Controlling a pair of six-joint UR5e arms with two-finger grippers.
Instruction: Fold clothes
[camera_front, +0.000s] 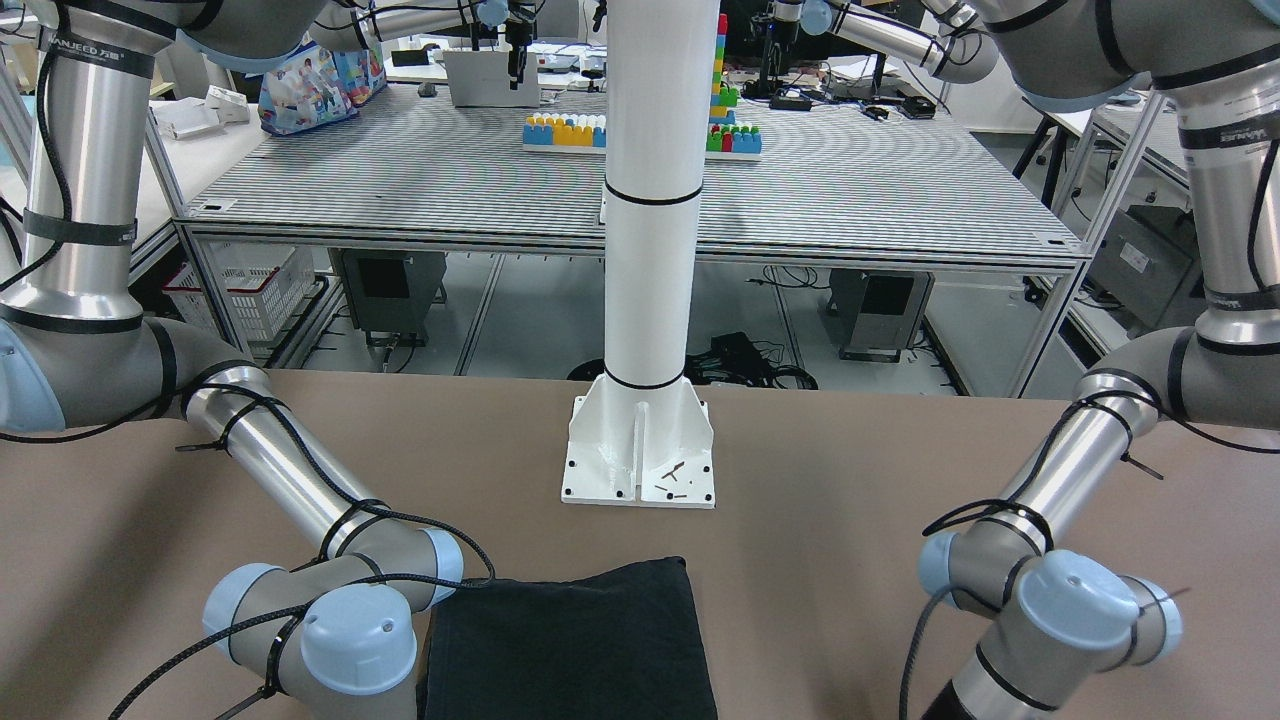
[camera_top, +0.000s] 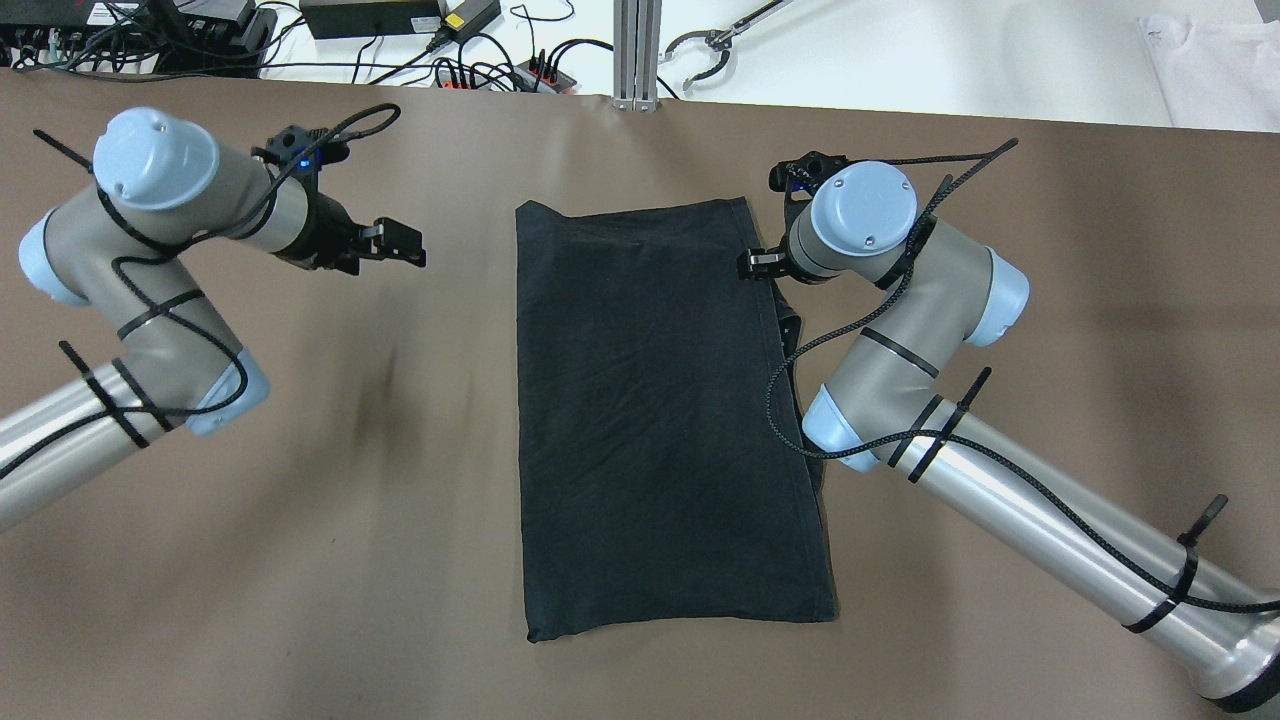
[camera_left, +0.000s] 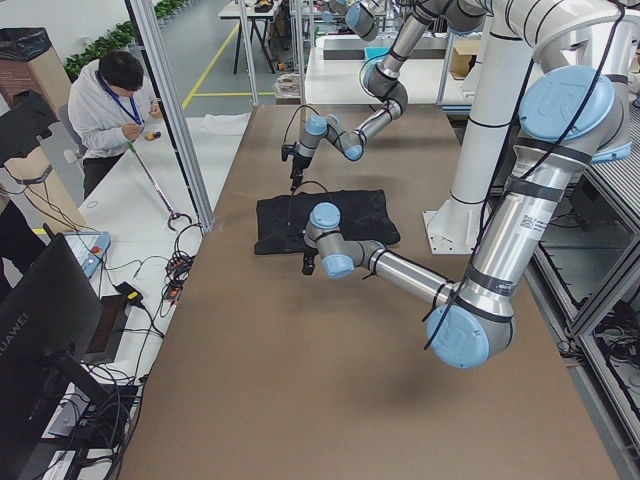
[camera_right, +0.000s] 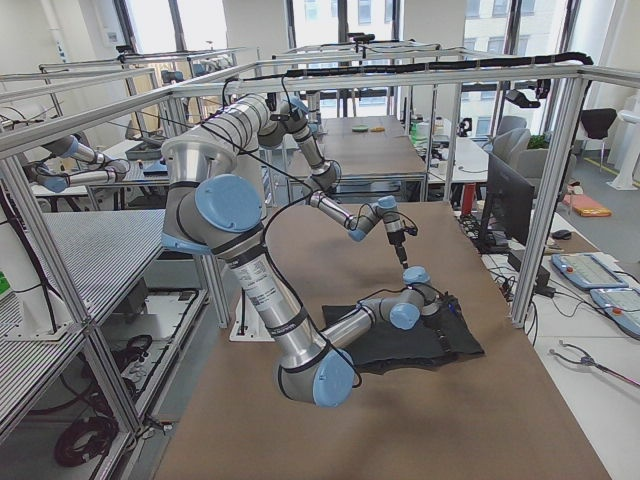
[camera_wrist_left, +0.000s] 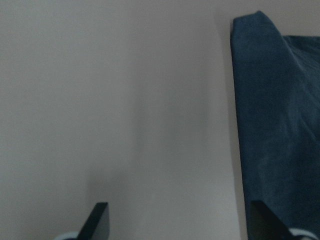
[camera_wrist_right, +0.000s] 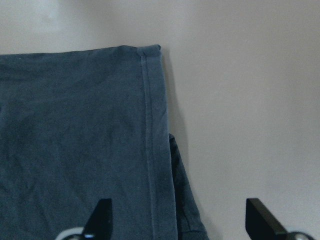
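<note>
The black cloth (camera_top: 660, 410) lies flat on the brown table as a tall folded rectangle, and it also shows in the front view (camera_front: 570, 640). My left gripper (camera_top: 395, 240) is open and empty, over bare table to the left of the cloth's far left corner (camera_wrist_left: 260, 30). Its fingers (camera_wrist_left: 97, 220) stand wide apart. My right gripper (camera_top: 755, 265) is open and sits over the cloth's far right hemmed edge (camera_wrist_right: 150, 125). One finger (camera_wrist_right: 100, 217) is above the cloth, the other above the table. A lower layer of cloth sticks out past the hem.
The white pole's base (camera_front: 640, 450) stands on the robot's side of the cloth. Cables and power bricks (camera_top: 450, 60) lie past the table's far edge. An operator (camera_left: 110, 100) sits beyond that edge. Brown table (camera_top: 300, 500) lies on both sides of the cloth.
</note>
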